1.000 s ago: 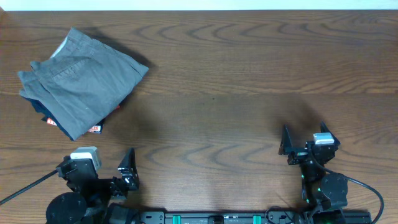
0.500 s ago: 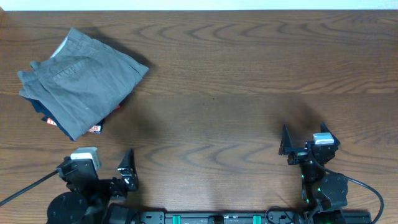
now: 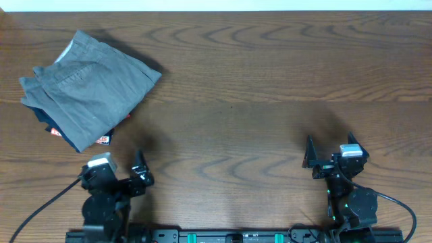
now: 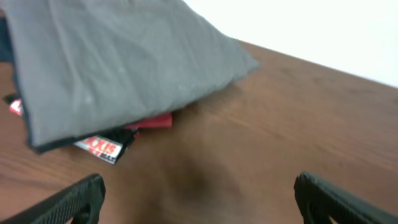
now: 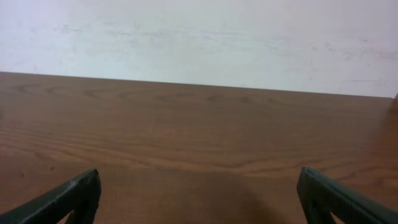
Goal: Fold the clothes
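The grey-olive trousers (image 3: 88,91) lie folded in a pile at the far left of the table, on top of a dark navy garment (image 3: 50,123) with red and white labels sticking out. In the left wrist view the trousers (image 4: 118,62) fill the upper left. My left gripper (image 3: 125,177) is open and empty near the front edge, below and to the right of the pile; its fingers also show in the left wrist view (image 4: 199,199). My right gripper (image 3: 331,152) is open and empty at the front right, and it shows in the right wrist view (image 5: 199,196).
The brown wooden table (image 3: 270,81) stretches right of the pile. A white wall (image 5: 199,37) stands beyond the table's far edge. A label tag (image 4: 102,146) lies under the pile's near edge.
My left arm has turned and moved a little forward and down, towards the pile. The trousers and the right arm have not moved.
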Controlling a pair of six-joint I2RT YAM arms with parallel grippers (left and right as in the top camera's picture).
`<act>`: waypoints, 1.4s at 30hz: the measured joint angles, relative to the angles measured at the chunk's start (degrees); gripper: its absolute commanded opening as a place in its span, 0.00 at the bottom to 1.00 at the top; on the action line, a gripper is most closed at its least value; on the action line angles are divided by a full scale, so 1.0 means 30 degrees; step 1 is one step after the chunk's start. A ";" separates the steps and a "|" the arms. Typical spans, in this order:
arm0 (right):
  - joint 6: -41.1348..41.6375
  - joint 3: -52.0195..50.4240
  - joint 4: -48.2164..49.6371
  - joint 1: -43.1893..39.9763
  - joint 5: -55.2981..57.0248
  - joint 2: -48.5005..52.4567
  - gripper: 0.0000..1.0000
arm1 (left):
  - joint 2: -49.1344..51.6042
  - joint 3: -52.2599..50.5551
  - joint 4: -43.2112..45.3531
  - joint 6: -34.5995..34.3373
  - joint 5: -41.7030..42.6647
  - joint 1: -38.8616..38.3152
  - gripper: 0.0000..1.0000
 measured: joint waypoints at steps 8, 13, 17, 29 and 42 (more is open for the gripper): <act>0.0000 0.0000 0.0000 0.0000 0.0000 -0.0007 0.99 | -0.0452 -0.4656 0.7643 -0.0036 0.0000 0.0073 0.98; 0.0000 -0.0015 0.0051 0.0000 0.0000 -0.0007 0.99 | -0.0423 -0.6426 1.0637 -0.0087 0.0007 0.0313 0.98; 0.0000 -0.0015 0.0015 0.0000 0.0000 -0.0007 0.99 | -0.0437 -0.6513 1.0870 -0.0087 0.0029 0.0372 0.98; 0.0000 -0.0015 0.0015 0.0000 0.0000 -0.0015 0.99 | -0.0437 -0.6521 1.0877 -0.0087 0.0080 0.0372 0.98; 0.0000 -0.0015 0.0015 0.0000 0.0000 -0.0015 0.99 | -0.0437 -0.6521 1.0885 -0.0087 0.0080 0.0372 0.98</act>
